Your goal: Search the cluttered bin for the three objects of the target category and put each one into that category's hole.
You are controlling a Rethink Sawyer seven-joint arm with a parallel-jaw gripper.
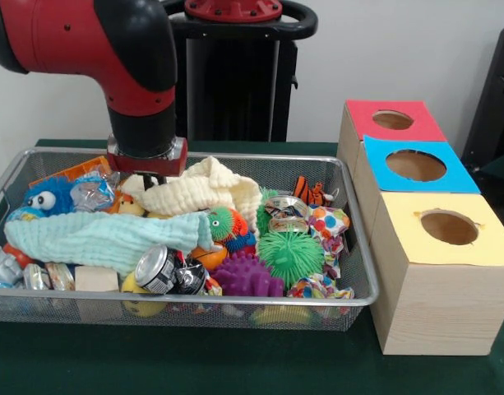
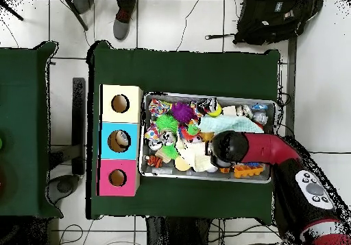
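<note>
Green cloth covers the table (image 1: pixel 235 366); down in the wire bin (image 1: pixel 350 247) the gripper (image 1: pixel 146 174) is buried among toys beside a cream cloth (image 1: pixel 204 191), fingers hidden, so I cannot tell their state. Right of the bin stand three wooden boxes (image 1: pixel 436 288) with red, blue and yellow holed tops

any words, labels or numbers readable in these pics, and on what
None can be read.
Crushed can: printing on its side, too blurred to read.
Orange packet: print, too small to read.
Foil wrappers: patterns only, no legible text.
Three boxes: coloured tops, no lettering.
</note>
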